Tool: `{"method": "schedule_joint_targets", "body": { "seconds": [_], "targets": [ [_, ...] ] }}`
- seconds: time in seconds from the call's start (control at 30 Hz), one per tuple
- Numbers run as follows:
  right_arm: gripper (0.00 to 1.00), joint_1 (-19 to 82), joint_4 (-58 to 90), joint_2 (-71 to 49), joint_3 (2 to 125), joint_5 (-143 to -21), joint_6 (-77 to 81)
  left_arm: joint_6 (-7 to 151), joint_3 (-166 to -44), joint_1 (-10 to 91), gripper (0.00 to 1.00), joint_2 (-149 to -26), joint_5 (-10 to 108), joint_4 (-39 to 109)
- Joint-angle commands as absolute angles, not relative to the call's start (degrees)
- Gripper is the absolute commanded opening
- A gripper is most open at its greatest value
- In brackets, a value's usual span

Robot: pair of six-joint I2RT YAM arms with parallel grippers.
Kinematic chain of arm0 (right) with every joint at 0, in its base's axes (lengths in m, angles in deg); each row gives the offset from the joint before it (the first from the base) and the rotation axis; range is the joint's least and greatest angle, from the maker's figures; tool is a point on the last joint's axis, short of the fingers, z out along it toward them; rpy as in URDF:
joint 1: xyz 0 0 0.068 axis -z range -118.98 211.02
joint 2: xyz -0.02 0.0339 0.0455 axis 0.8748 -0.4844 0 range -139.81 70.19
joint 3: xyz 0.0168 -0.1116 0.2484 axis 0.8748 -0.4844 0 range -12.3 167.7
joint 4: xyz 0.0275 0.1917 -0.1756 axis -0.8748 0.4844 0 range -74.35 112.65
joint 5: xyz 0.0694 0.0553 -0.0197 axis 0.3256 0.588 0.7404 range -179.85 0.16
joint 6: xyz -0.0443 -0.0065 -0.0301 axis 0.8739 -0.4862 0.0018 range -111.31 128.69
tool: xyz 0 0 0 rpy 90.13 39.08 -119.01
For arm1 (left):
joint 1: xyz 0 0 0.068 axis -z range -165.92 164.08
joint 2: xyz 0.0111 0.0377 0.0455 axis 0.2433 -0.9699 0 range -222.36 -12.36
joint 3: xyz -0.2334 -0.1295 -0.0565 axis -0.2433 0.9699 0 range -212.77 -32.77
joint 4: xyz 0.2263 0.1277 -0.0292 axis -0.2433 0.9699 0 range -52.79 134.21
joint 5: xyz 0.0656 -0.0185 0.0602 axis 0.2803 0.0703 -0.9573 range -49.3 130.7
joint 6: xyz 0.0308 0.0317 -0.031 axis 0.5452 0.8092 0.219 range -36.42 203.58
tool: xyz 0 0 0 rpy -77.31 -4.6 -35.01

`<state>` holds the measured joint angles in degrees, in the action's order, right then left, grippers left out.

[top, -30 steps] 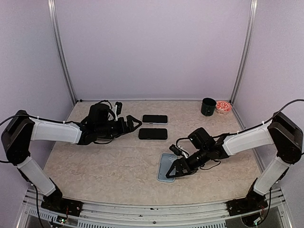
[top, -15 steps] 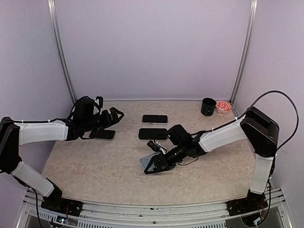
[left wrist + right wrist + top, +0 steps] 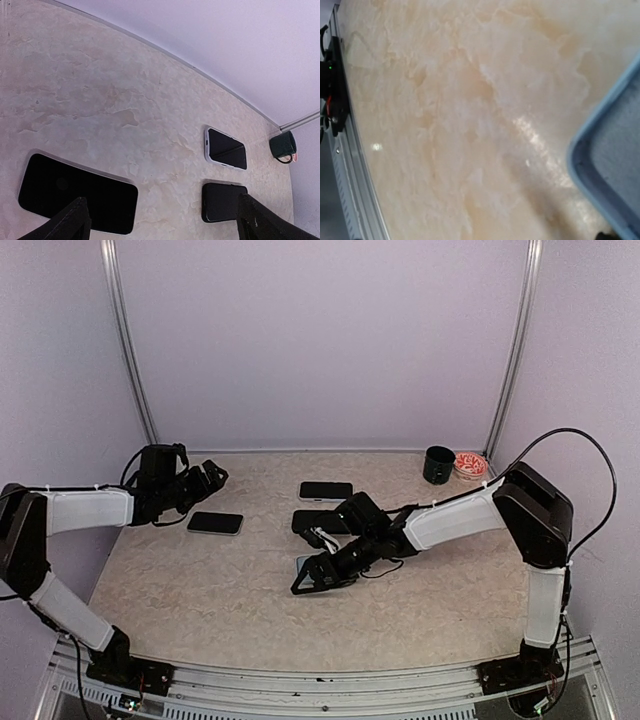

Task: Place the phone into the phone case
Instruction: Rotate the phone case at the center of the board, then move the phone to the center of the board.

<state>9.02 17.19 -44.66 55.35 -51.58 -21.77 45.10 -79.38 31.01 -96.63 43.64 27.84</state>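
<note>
Left tool (image 3: 212, 478) spread, empty | flat black rectangular phone (image 3: 215, 523) is found just ahead and below, long axis along the jaw line | right tool (image 3: 310, 580) spread over pale blue plastic phone case (image 3: 614, 165)

Three dark phones (image 3: 215, 523) (image 3: 326, 490) (image 3: 222, 201), one light-blue phone case (image 3: 620, 160), one dark mug (image 3: 438, 465), one patterned bowl (image 3: 469, 464).

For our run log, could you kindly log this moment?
left gripper: open, near black phone | right gripper: open, over blue phone case
</note>
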Motion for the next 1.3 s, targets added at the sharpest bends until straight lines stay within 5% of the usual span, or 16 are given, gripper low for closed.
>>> {"method": "schedule_joint_targets", "body": {
  "seconds": [0.0,0.63,1.27],
  "targets": [
    [1.0,8.53,19.2,-41.69,56.77,-51.18,-20.36,46.0,-82.35,28.04,0.99,-100.32,42.32,27.35],
    [0.99,9.47,28.73,-46.84,80.09,-59.64,-22.12,45.65,-86.69,20.42,0.99,-110.93,39.39,30.82],
    [0.99,13.21,27.0,-53.77,85.24,-59.01,-24.21,45.65,-87.78,20.41,0.99,-118.63,43.18,29.57]
  ]
}}
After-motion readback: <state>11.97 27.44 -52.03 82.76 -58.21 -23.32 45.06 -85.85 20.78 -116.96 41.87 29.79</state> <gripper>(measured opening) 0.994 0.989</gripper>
